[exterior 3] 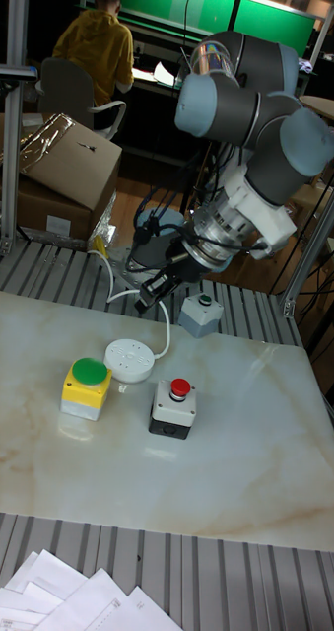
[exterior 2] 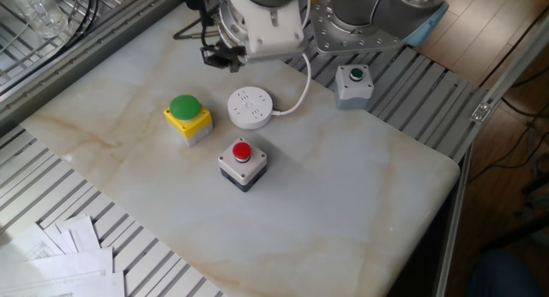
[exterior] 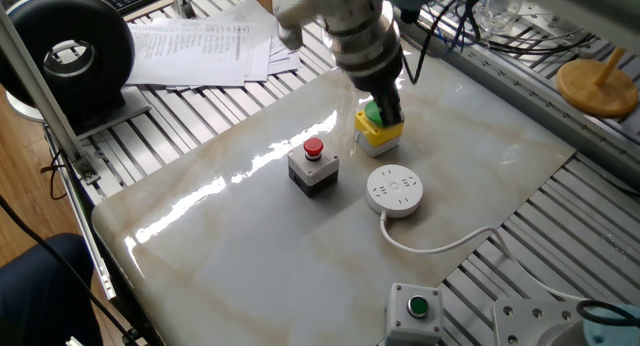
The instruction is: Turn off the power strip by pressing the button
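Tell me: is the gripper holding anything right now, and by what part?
Nothing is held. The gripper hangs in the air above the table, apart from the power strip and the button boxes.

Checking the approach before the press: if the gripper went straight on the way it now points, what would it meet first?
Probably bare marble table, not the power strip. In the tall fixed view the gripper slants down and sideways, ending above and beside the strip. Depth is unclear, so the cord might be brushed.
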Action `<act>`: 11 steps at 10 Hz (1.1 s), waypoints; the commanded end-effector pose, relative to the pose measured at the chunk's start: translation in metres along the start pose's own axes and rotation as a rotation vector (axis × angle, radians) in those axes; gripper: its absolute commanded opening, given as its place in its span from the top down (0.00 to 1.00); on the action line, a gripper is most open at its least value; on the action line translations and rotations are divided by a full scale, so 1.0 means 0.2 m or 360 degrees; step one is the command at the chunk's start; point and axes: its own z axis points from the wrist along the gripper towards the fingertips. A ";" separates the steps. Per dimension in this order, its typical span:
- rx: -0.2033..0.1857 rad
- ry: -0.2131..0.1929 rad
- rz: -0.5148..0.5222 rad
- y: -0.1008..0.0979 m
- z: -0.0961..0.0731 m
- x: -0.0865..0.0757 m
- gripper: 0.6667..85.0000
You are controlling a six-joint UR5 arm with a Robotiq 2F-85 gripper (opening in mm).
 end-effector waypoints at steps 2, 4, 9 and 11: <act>0.0064 -0.0105 0.0073 0.11 0.28 -0.13 1.00; 0.0094 -0.0085 0.0066 0.11 0.34 -0.13 1.00; 0.0121 -0.0093 0.0023 0.12 0.49 -0.12 1.00; 0.0118 -0.0102 0.0012 0.15 0.52 -0.13 1.00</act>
